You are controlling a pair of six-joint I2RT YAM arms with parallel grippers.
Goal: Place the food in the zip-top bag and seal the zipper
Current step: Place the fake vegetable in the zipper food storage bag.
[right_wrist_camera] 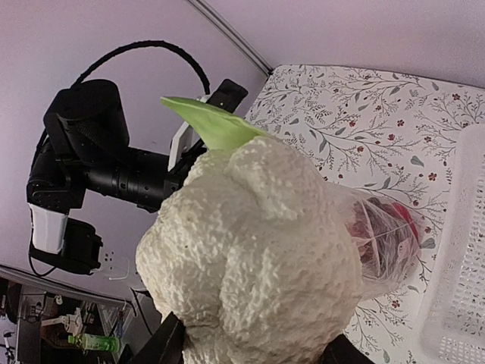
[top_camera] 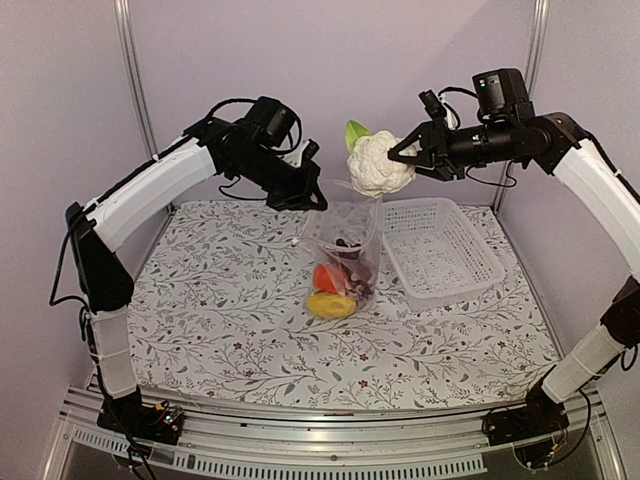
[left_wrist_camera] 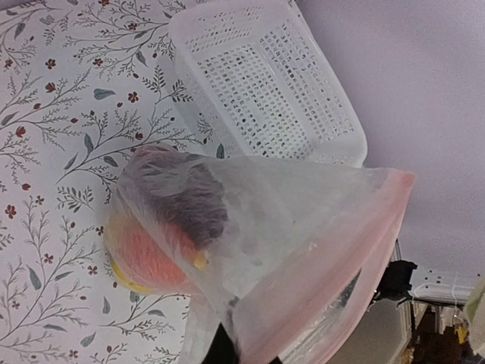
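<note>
1. Top external view: my right gripper (top_camera: 402, 155) is clamping the cauliflower (top_camera: 378, 165) in the air, just above the mouth of the bag (top_camera: 350, 245).
2. The cauliflower is looking light, rigid and bumpy. The right wrist view is showing my fingers (right_wrist_camera: 163, 345) closed on its lower sides, a hold I am judging secure.
3. My left gripper (top_camera: 310, 197) is pinching the bag's rim by the zipper (left_wrist_camera: 360, 262), holding the bag upright on the table (top_camera: 200, 300).
4. The bag is looking thin, floppy and slippery, so I am judging the rim the only firm hold.
5. Other food (top_camera: 332, 290) is lying at the bag's bottom, and the basket (top_camera: 440, 250) is standing just beside the bag.
</note>
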